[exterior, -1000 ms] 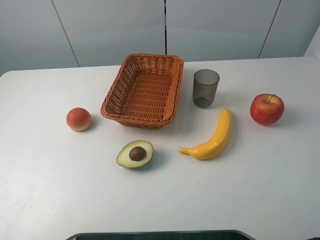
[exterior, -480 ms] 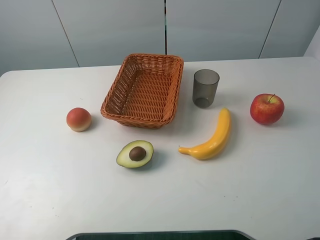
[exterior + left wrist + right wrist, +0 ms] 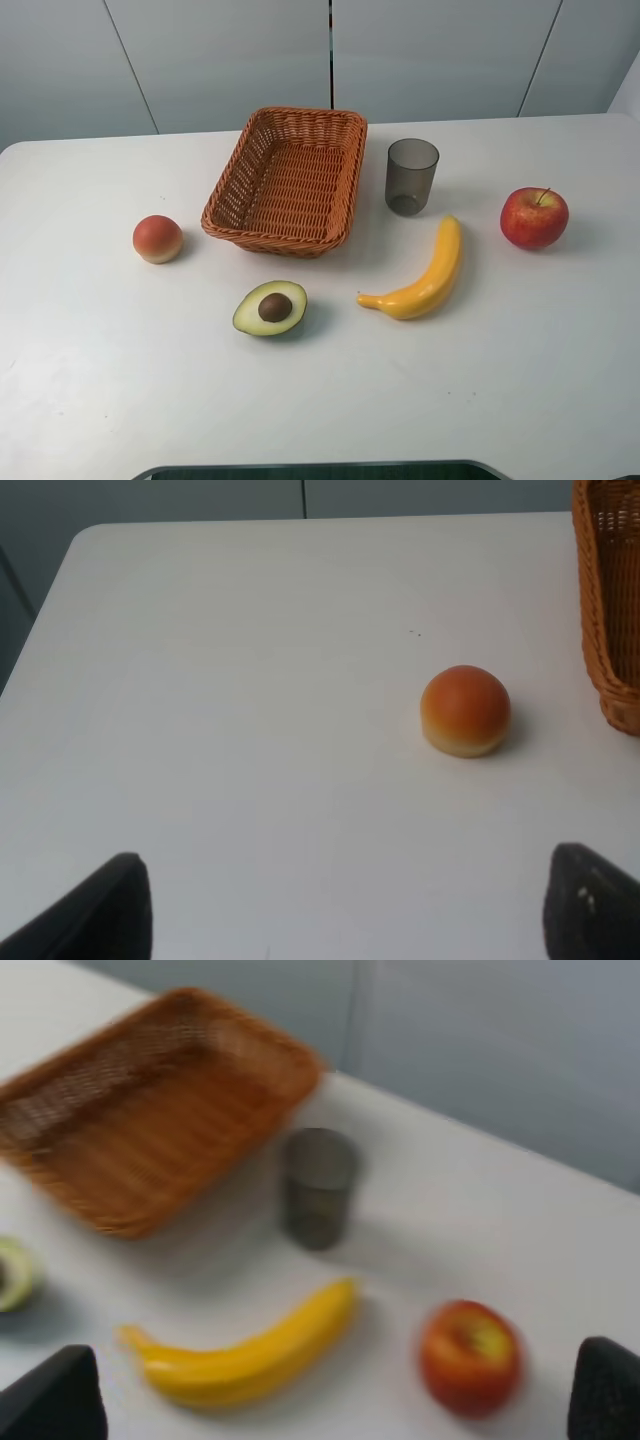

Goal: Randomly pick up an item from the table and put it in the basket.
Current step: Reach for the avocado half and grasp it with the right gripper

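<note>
The half avocado (image 3: 270,307) lies flesh up on the white table (image 3: 120,380), in front of the orange-brown wicker basket (image 3: 288,180), which is empty. The right wrist view shows the avocado's edge (image 3: 12,1272) and the basket (image 3: 140,1110). The left wrist view shows a corner of the basket (image 3: 610,600). My left gripper (image 3: 345,905) is open and empty, above the table's left part. My right gripper (image 3: 340,1400) is open and empty, above the table's right part. Neither gripper shows in the exterior view.
A round orange-red peach (image 3: 157,239) sits left of the basket. A grey translucent cup (image 3: 412,176) stands right of the basket. A yellow banana (image 3: 422,275) lies right of the avocado. A red apple (image 3: 534,217) sits at the far right.
</note>
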### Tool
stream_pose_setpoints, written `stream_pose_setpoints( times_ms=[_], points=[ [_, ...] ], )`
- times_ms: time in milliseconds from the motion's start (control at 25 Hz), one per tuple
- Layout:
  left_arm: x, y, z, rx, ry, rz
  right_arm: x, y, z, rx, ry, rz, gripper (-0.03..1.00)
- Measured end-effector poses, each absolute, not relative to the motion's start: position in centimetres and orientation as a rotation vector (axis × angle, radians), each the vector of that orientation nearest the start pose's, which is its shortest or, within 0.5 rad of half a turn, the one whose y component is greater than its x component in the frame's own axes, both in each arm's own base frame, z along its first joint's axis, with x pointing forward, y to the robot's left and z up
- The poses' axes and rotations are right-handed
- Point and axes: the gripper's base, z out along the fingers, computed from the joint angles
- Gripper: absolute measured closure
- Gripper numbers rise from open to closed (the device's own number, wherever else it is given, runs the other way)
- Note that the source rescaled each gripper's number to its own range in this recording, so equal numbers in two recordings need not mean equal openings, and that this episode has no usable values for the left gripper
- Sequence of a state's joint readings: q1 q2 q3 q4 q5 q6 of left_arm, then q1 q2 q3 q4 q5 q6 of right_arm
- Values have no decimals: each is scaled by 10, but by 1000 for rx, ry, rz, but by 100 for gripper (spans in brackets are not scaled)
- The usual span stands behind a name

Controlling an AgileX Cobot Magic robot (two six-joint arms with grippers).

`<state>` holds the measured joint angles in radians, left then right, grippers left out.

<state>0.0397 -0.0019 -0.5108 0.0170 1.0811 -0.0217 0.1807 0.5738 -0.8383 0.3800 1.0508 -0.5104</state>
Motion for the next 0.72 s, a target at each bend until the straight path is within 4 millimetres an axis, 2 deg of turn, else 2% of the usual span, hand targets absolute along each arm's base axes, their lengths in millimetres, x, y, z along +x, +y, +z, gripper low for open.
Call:
stream_pose_setpoints(
  times_ms=[160,280,400,560,720],
  points=[
    [-7,1,279,-64,2051,32,102,69,350,-877,2170,531,-3],
    [-7,1,279,-64,2051,32,117,89,338,-1023,2205,615,-3],
    [-7,1,279,-64,2051,32,126,115,320,-1246,2209,555,-3],
    [-7,1,279,-64,2051,32,128,163,291,-1529,2148,390,-3],
    [-7,1,279,-64,2051,32,129,205,262,-1710,2093,359,-3]
  ],
)
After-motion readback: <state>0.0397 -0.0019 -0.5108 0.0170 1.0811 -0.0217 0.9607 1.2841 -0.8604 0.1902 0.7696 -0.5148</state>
